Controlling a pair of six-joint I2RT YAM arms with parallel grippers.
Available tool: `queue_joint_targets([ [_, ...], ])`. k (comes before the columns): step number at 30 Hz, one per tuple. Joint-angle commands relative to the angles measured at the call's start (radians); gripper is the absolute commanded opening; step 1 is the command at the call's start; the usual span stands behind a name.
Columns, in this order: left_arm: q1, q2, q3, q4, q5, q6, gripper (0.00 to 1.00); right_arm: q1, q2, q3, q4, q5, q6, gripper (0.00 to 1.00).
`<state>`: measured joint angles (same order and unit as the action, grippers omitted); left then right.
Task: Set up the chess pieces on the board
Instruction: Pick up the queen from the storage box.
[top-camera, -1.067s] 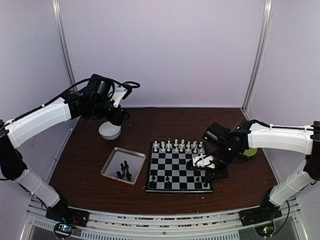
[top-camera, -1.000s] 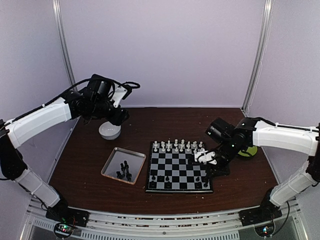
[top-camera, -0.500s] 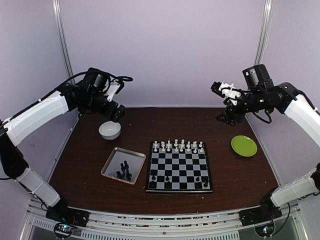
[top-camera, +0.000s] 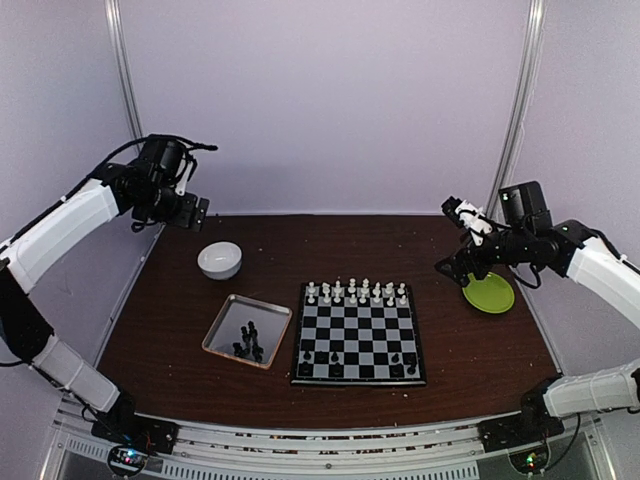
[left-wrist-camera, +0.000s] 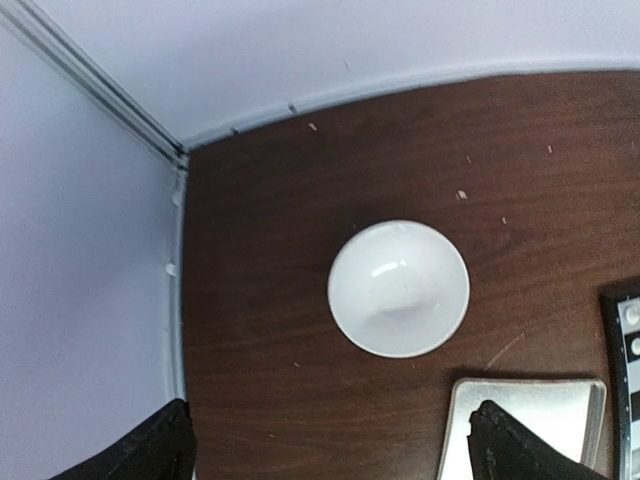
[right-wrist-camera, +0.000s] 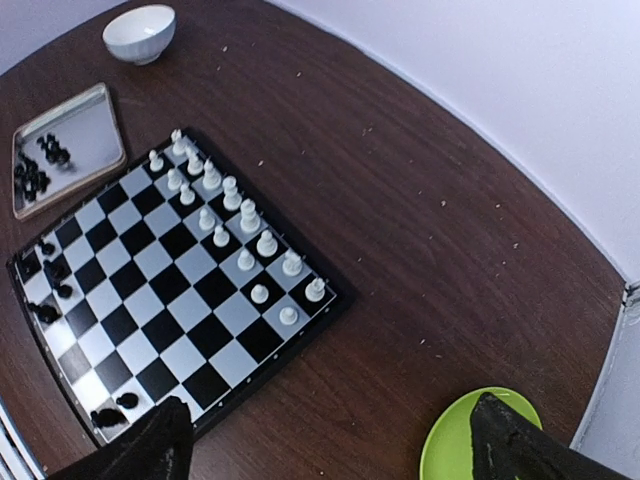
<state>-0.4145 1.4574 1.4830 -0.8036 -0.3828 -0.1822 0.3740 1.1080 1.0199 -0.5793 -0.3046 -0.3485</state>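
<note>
The board (top-camera: 358, 335) lies at the table's middle, also seen in the right wrist view (right-wrist-camera: 190, 355). White chess pieces (top-camera: 355, 292) fill its two far rows (right-wrist-camera: 230, 215). A few black pieces (top-camera: 335, 357) stand along its near edge (right-wrist-camera: 50, 290), some at the near right corner (top-camera: 408, 358). More black pieces (top-camera: 248, 340) lie in the silver tray (top-camera: 225, 325). My left gripper (top-camera: 188, 212) hangs open and empty, high over the back left corner (left-wrist-camera: 335, 450). My right gripper (top-camera: 458, 262) is open and empty to the right of the board, by the green plate (right-wrist-camera: 335, 445).
A white bowl (top-camera: 219, 260) stands behind the tray, directly below the left wrist (left-wrist-camera: 398, 288). The green plate (top-camera: 488, 292) sits right of the board (right-wrist-camera: 455, 445). The tray's corner (left-wrist-camera: 520, 425) shows near the left fingers. Walls and metal posts close in the back and sides.
My right gripper left the board's near right corner, rose, swung back and right, and opened. My left gripper drew back to the left from above the bowl and opened wider.
</note>
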Motion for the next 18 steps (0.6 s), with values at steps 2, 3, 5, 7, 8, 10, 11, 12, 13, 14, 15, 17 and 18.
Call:
queue_joint_targets([
  [2, 0.014, 0.022, -0.153, 0.019, 0.336, -0.06, 0.98, -0.039, -0.017, -0.053, 0.056, -0.115, -0.074, 0.91],
  [3, 0.012, 0.003, -0.196, 0.059, 0.37, -0.078, 0.98, -0.038, -0.004, -0.041, 0.049, -0.125, -0.081, 0.89],
  [5, -0.006, -0.029, -0.263, 0.119, 0.412, -0.097, 0.98, -0.038, 0.018, -0.03, 0.034, -0.146, -0.091, 0.87],
  [7, -0.049, -0.039, -0.287, 0.128, 0.376, -0.093, 0.98, -0.037, 0.028, -0.031, 0.037, -0.141, -0.091, 0.86],
  [8, -0.074, -0.038, -0.294, 0.128, 0.369, -0.075, 0.97, -0.037, 0.033, -0.034, 0.04, -0.137, -0.09, 0.85],
  [10, -0.128, -0.03, -0.297, 0.128, 0.321, -0.036, 0.89, -0.037, 0.045, -0.039, 0.042, -0.133, -0.09, 0.85],
  [11, -0.149, -0.021, -0.298, 0.128, 0.31, -0.017, 0.84, -0.036, 0.05, -0.037, 0.042, -0.132, -0.09, 0.85],
  [12, -0.166, -0.012, -0.298, 0.124, 0.311, -0.005, 0.77, -0.035, 0.054, -0.037, 0.042, -0.13, -0.09, 0.85],
  [13, -0.177, 0.004, -0.289, 0.108, 0.315, -0.002, 0.72, -0.035, 0.056, -0.037, 0.044, -0.128, -0.09, 0.85],
  [14, -0.183, 0.022, -0.282, 0.092, 0.326, 0.001, 0.67, -0.033, 0.058, -0.036, 0.043, -0.128, -0.091, 0.85],
  [15, -0.19, 0.041, -0.272, 0.072, 0.343, 0.011, 0.61, -0.033, 0.057, -0.035, 0.042, -0.127, -0.091, 0.85],
  [17, -0.208, 0.084, -0.253, 0.036, 0.339, 0.032, 0.53, -0.028, 0.059, -0.035, 0.041, -0.124, -0.093, 0.84],
  [18, -0.219, 0.107, -0.245, 0.023, 0.335, 0.047, 0.51, -0.028, 0.058, -0.035, 0.041, -0.121, -0.095, 0.84],
])
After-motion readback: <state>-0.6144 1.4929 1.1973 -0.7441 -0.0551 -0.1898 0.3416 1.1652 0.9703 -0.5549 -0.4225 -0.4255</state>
